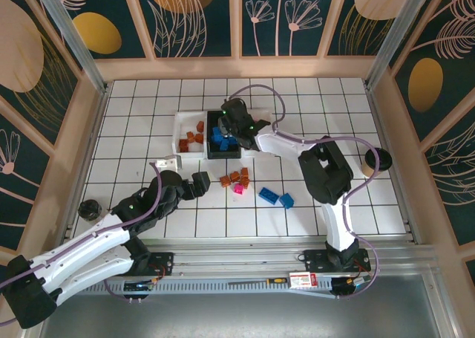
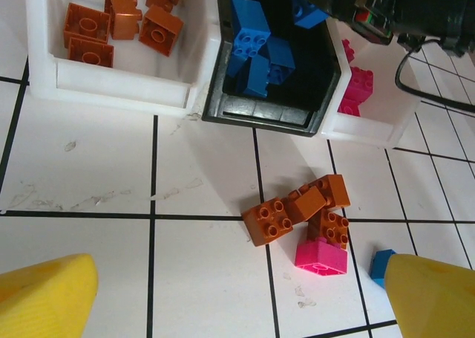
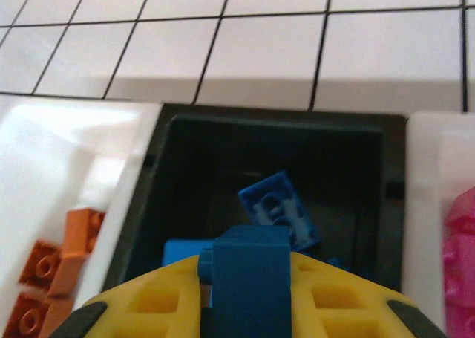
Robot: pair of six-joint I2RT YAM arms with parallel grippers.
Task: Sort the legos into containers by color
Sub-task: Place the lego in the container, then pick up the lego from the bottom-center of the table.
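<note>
**Blue brick over the black tray: let it go cleanly**

My right pincer (image 1: 236, 122) hangs over the black tray (image 3: 274, 115), clamped on a dark blue brick (image 3: 250, 275) that sits snug between its yellow fingers (image 3: 148, 304). Directly beneath it and a little ahead, other blue bricks (image 3: 278, 208) lie on the tray floor. To the pincer's left is the white tray of orange bricks (image 3: 44, 152); to its right, the white tray of pink ones (image 3: 427, 167).

As I judge it, the brick is well inside the black rim, so this is the place to release. I want to part the fingers evenly, with no sideways sweep, and let the brick fall onto the pile. Then I should lift straight up before swinging away, so that neither finger catches a wall and shoves the tray into its neighbours.

My left pincer (image 2: 237, 301) waits with its fingers wide apart and nothing between them. Just ahead of it on the table (image 2: 89, 167) sits a clump of orange bricks (image 2: 297, 208) with a pink brick (image 2: 320, 256) touching it.
</note>
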